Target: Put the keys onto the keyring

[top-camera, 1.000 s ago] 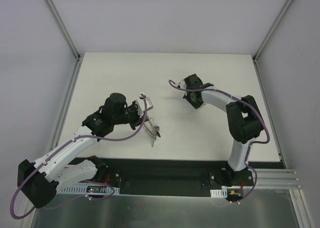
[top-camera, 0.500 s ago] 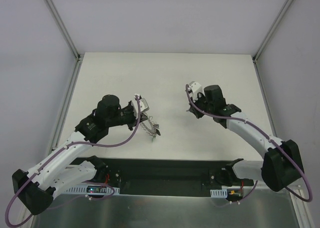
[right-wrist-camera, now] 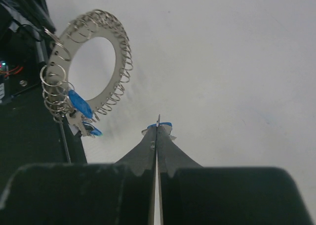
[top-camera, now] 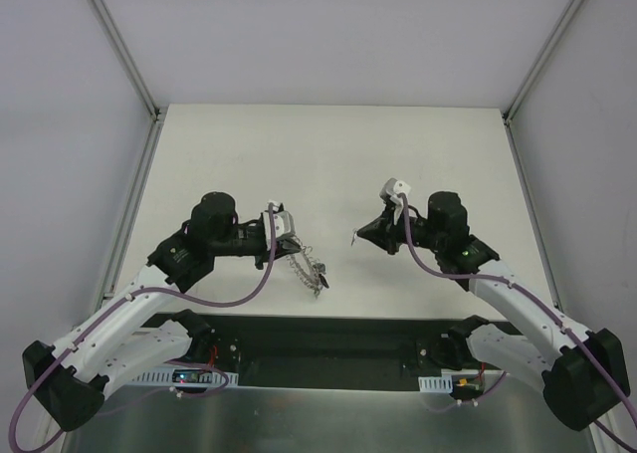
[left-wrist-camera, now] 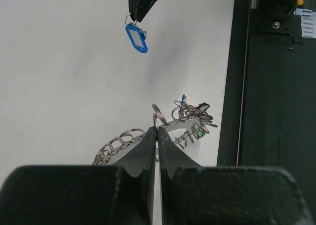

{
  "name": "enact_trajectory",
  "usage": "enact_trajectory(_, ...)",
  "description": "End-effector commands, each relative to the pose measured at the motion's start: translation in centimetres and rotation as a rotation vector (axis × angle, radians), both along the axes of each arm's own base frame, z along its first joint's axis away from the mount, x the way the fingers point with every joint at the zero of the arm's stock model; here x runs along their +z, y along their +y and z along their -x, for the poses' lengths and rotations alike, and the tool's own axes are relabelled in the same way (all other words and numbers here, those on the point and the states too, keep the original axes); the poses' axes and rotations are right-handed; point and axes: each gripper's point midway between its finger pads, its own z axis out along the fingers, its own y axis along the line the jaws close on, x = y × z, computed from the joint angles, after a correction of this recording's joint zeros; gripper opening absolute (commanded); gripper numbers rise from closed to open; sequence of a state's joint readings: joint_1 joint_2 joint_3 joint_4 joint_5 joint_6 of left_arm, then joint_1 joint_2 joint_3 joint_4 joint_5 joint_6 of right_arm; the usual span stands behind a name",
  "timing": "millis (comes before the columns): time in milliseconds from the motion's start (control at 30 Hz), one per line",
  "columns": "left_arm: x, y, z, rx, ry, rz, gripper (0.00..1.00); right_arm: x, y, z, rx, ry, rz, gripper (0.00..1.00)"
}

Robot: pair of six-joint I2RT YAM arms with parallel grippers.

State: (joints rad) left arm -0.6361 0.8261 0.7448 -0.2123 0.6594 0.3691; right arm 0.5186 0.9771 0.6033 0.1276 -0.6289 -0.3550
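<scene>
My left gripper (top-camera: 290, 242) (left-wrist-camera: 157, 129) is shut on the rim of the keyring (top-camera: 302, 266) (left-wrist-camera: 116, 142) (right-wrist-camera: 116, 43). The keyring is a big silvery ring edged with small coils, and it hangs above the table. Several keys (top-camera: 319, 280) (left-wrist-camera: 193, 118) (right-wrist-camera: 76, 104) with blue, green and dark heads dangle from its lower side. My right gripper (top-camera: 360, 236) (right-wrist-camera: 157, 125) is shut on the small split ring of another key with a blue tag (left-wrist-camera: 137, 38) (right-wrist-camera: 166, 124). It holds that key in the air a short way right of the keyring, without touching it.
The white table (top-camera: 328, 154) lies under both grippers. A black base strip (top-camera: 328, 341) (left-wrist-camera: 269, 111) runs along the near edge, close to the hanging keys. Metal frame posts (top-camera: 124, 55) stand at the back corners.
My right arm has swung from the far middle of the table toward the near side. Its gripper now points left at the keyring with the blue-tagged key. The left gripper shifted slightly with the keyring.
</scene>
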Motion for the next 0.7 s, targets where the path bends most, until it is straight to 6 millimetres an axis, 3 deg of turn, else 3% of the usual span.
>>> enact_trajectory(0, 2.0, -1.3, 1.6, -0.152, -0.085, 0.083, 0.00, 2.8, 1.9, 2.9, 0.180, -0.070, -0.095, 0.01)
enact_trajectory(233, 1.1, -1.7, 2.3, -0.223, -0.096, 0.080, 0.00, 3.1, 3.6, 5.5, 0.333, -0.087, -0.049, 0.01)
enact_trajectory(667, 0.6, -2.0, 3.0, -0.280, -0.148, 0.086, 0.00, 4.5, 7.5, 7.6, 0.494, -0.113, -0.032, 0.01)
